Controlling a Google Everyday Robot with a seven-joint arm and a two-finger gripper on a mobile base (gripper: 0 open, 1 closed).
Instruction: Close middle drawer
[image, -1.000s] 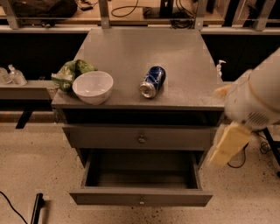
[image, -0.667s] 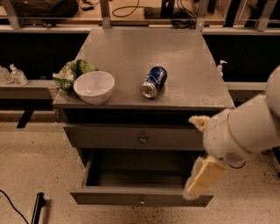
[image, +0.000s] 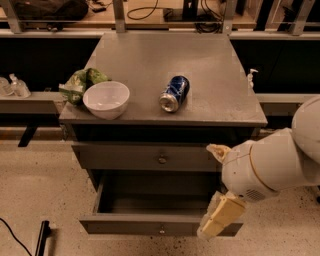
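The middle drawer (image: 150, 226) is dark grey and stands pulled out from the cabinet. Its deep box is open to view and looks empty, and a small round knob (image: 161, 230) sits at the centre of its front. My gripper (image: 210, 230), tan-coloured on a white arm (image: 270, 165), hangs in front of the right end of the drawer's front and covers that corner. I cannot tell whether it touches the front. The upper drawer front (image: 145, 157) above is shut.
On the cabinet top (image: 210, 65) stand a white bowl (image: 106, 99), a green crumpled bag (image: 80, 84) and a blue can (image: 174, 93) on its side. A dark bar (image: 41, 239) and a cable lie on the speckled floor at the left.
My arm has swung from the cabinet's right side down and left. The gripper now sits at the right end of the open drawer's front. The drawer has not visibly moved.
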